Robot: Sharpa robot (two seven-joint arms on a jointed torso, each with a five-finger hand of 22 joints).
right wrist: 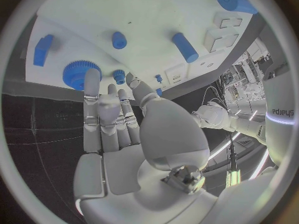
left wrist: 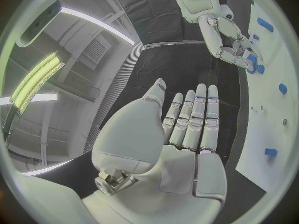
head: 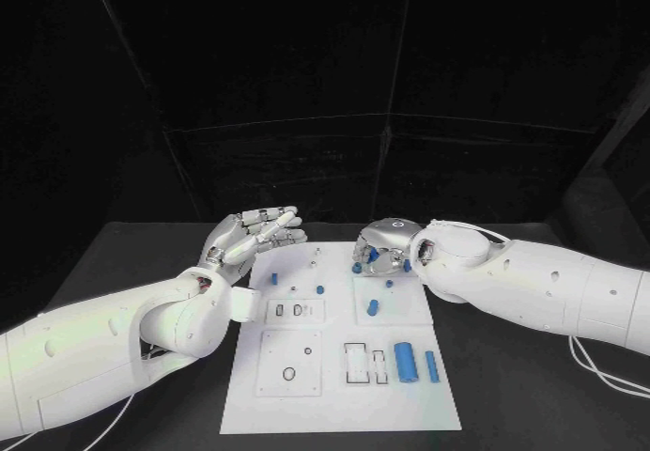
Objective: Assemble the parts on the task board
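Because my right hand point(head: 380, 252) hovers empty, fingers apart, over the far edge of the white task board point(head: 305, 395), the blue toothed gear point(right wrist: 77, 73) just off its fingertips is nearest; my left hand point(head: 251, 235), open-palmed, hangs farther off.

The matte black table point(head: 149, 246) carries one flat white rectangular task board point(head: 339, 399), positioned centrally, long axis running away from the robot.

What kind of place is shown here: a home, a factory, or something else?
Probably a robotics test lab. A black table stands inside dark curtains, a white task board with small blue parts lies on it, and ceiling strip lights show overhead.
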